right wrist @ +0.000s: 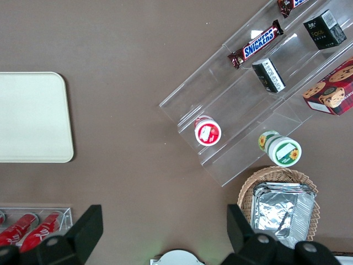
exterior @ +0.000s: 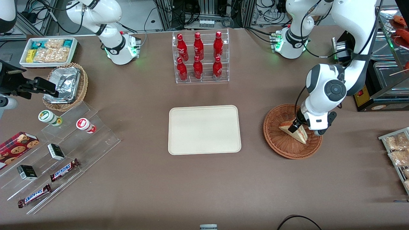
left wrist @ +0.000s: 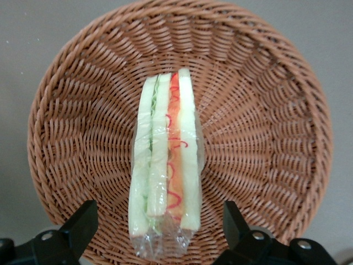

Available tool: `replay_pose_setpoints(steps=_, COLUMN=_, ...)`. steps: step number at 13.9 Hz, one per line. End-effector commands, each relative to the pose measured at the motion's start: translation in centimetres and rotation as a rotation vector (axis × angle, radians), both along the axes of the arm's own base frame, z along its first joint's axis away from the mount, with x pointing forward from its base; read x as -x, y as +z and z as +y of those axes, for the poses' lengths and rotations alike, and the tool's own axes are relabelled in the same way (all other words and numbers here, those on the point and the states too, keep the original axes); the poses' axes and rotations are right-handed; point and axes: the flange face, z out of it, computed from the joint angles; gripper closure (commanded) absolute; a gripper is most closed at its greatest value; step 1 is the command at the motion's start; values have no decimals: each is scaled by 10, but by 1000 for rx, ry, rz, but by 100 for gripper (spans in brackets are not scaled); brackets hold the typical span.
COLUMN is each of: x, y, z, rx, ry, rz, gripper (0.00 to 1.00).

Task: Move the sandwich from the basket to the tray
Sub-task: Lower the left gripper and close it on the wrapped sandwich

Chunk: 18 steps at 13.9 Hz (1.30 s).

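The sandwich (exterior: 302, 136) lies in the reddish-brown wicker basket (exterior: 278, 143) toward the working arm's end of the table. In the left wrist view the wrapped sandwich (left wrist: 165, 160) stands on edge in the basket (left wrist: 265, 138), showing pale bread and red-orange and green filling. My gripper (exterior: 295, 126) hangs low over the basket, open. Its black fingers (left wrist: 83, 221) straddle the wrapped end of the sandwich with a gap on each side, gripper (left wrist: 159, 210) touching nothing. The cream tray (exterior: 204, 129) lies bare at the table's middle, beside the basket.
A clear rack of red bottles (exterior: 201, 57) stands farther from the front camera than the tray. Toward the parked arm's end are a tan foil-filled basket (exterior: 65, 84), a white snack bin (exterior: 48, 51) and acrylic steps (exterior: 64, 153) with snacks. Packets (exterior: 396, 150) lie at the working arm's end.
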Motion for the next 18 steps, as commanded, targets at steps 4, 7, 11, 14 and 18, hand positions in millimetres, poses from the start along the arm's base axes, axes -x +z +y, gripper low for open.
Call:
replay_pose_setpoints(steps=4, x=-4, y=-20, z=-2, rx=3, ry=28, rz=-18, gripper=31)
replay_pose_setpoints(steps=7, x=-6, y=-14, z=0, rx=3, ry=34, rz=-26, gripper=100)
replay_pose_setpoints(steps=11, x=-21, y=29, z=-7, rx=-34, ry=-10, rz=-39, gripper=100)
replay_pose_setpoints(steps=14, x=-52, y=105, z=-40, rx=-116, ry=-83, rz=36, gripper=100)
replay_pose_setpoints(steps=18, x=-61, y=176, z=-116, rx=-98, ry=-195, rz=-9, gripper=100)
